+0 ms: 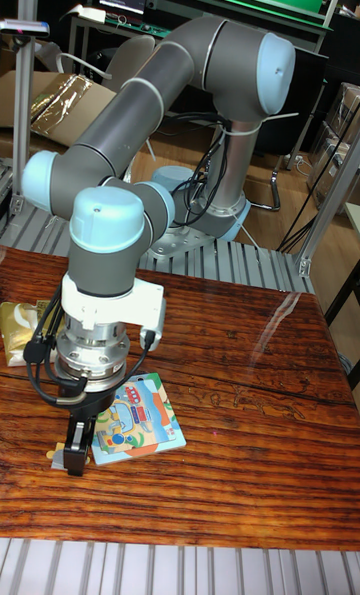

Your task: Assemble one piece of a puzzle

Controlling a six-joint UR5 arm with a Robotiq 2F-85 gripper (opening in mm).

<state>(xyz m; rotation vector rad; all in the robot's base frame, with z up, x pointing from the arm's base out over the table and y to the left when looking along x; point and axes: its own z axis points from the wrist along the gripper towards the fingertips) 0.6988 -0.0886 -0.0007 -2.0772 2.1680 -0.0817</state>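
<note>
A colourful square puzzle board (140, 420) with a light blue rim lies flat on the wooden table (250, 395), left of centre. My gripper (76, 458) points straight down at the board's left edge, its dark fingers (75, 435) reaching the table surface. A small pale piece (55, 453) with a yellow spot shows just left of the fingertips, partly hidden by them. The fingers read as one dark block, so I cannot tell the gap between them or whether they hold the piece.
A yellowish patterned bag (18, 330) lies at the table's left edge. The arm's base (200, 230) is mounted behind the table's far edge. Black cables (40, 355) loop around the wrist. A metal frame post (330, 185) rises at the right.
</note>
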